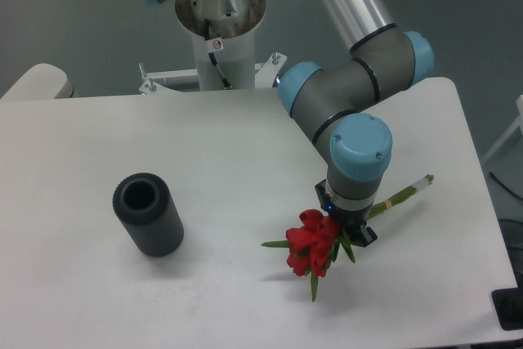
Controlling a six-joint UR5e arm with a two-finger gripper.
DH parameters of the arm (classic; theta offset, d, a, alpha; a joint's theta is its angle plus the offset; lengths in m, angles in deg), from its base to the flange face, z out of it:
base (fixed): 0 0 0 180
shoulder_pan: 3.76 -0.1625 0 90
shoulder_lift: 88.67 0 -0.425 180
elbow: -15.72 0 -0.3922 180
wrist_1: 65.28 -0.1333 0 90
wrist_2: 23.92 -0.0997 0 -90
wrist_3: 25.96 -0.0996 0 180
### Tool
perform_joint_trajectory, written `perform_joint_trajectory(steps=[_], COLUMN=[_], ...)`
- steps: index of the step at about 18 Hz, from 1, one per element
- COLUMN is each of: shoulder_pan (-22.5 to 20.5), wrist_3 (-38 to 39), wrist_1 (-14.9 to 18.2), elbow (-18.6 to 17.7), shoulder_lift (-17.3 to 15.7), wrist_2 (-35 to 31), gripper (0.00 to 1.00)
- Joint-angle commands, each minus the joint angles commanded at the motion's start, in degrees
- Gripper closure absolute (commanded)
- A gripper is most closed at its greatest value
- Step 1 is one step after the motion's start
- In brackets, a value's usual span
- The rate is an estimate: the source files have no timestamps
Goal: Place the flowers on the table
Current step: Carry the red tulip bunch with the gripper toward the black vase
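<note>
our gripper [350,230] grips the flowers [315,251] by the stems, blooms low over the table [237,161], right of the dark cylinder [148,214]. we judge this the set-down step; next we lower them flat and let go.

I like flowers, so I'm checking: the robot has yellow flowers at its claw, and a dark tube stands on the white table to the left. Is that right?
Not quite. The flowers at the claw are red, not yellow, as the camera view shows. The rest holds: a dark tube stands on the white table, off to the left in the picture.
</note>
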Motion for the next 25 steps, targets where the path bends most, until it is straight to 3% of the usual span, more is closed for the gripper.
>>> perform_joint_trajectory(steps=[9,15,20,22,25], shoulder_pan=[0.44,1.41,1.84,4.12,7.64], wrist_3=[0.97,6.67,17.21,20.81,30.73], wrist_1=[0.96,0.7,0.09,-0.26,-4.38], elbow=[-3.6,-9.74,-15.46,-16.96,-18.71], shoulder_lift=[-1.93,-4.92,-7.82,-8.0,-7.91], wrist_2=[-1.14,-0.88,-0.26,-0.35,-0.44], gripper=[0.99,1.0,1.0,1.0,1.0])
